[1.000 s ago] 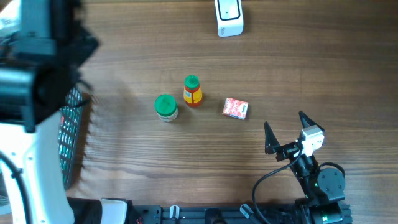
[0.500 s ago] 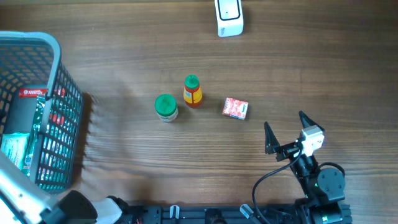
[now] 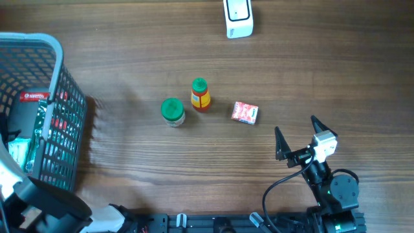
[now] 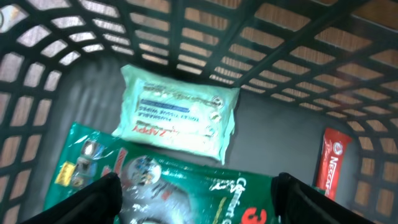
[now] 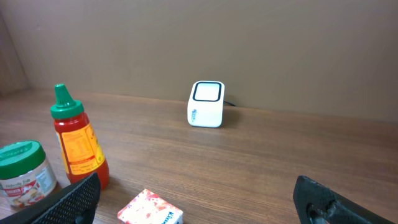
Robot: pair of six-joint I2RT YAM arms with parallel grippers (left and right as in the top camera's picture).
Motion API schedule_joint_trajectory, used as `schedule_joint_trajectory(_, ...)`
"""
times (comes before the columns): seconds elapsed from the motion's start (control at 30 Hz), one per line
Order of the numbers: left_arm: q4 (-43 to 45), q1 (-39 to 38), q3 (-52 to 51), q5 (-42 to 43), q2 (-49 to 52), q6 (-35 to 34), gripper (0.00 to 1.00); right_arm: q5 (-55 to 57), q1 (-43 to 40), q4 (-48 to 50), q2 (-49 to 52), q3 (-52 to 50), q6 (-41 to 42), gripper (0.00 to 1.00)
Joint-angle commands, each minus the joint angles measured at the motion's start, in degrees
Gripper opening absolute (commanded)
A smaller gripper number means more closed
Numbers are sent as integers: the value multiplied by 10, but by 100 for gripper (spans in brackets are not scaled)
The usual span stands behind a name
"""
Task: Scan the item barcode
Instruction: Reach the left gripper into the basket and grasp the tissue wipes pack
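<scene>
1. Left tool (image 4: 198, 186) is above the basket (image 3: 61, 71), fingers (image 4: 99, 199) spread wide with nothing clamped between them. It hangs right over a green bag (image 4: 155, 180); can't tell if it touches it.
2. Right tool (image 3: 295, 125) is gaping wide too, holding nothing, high over the surface (image 3: 323, 71) near the front edge.
3. The green bag is a shiny printed pouch lying flat on the basket floor (print is too blurry to read, and I can't make out a barcode). A pale wipes pack (image 4: 177, 118) lies just beyond it, touching its edge, and a red stick pack (image 4: 333, 165) sits off to the side.
4. The scanner (image 3: 238, 18), a small white block with a dark window, stands at the far edge of the surface, well apart from the basket.
5. Left arm (image 3: 45, 207) comes in at the front-left corner by the basket. Right arm (image 3: 336, 191) points its tool toward the scanner, with a sauce bottle (image 3: 200, 94), a green-lidded jar (image 3: 173, 111) and a small box (image 3: 245, 112) in between.
</scene>
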Motion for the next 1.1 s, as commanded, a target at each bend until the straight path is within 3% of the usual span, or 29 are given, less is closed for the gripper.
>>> schedule_joint_trajectory(0.0,31,3,-7,-6,45,89,74,-4,2,2,-1,-1,-1,100)
schedule_joint_trajectory(0.1,50,3,-7,-6,87,134,78,-4,2,2,-1,-1,-1,100)
schedule_joint_trajectory(0.5,38,3,-7,-32,233,151,77,-4,2,2,-1,-1,-1,100)
schedule_joint_trajectory(0.53,36,3,-7,-32,236,151,73,-4,2,2,-1,-1,-1,100)
schedule_joint_trajectory(0.57,31,3,-7,-32,239,151,50,-4,2,2,-1,-1,-1,100)
schedule_joint_trajectory(0.63,23,3,-7,-32,239,151,18,-4,2,2,-1,-1,-1,100)
schedule_joint_trajectory(0.7,18,2,-7,-38,238,151,4,-4,2,2,-1,-1,-1,100)
schedule_joint_trajectory(0.83,8,2,1,-43,220,151,4,-4,2,2,-1,-1,-1,100)
schedule_joint_trajectory(1.07,-11,2,39,-24,99,149,4,-4,2,2,-1,-1,-1,100)
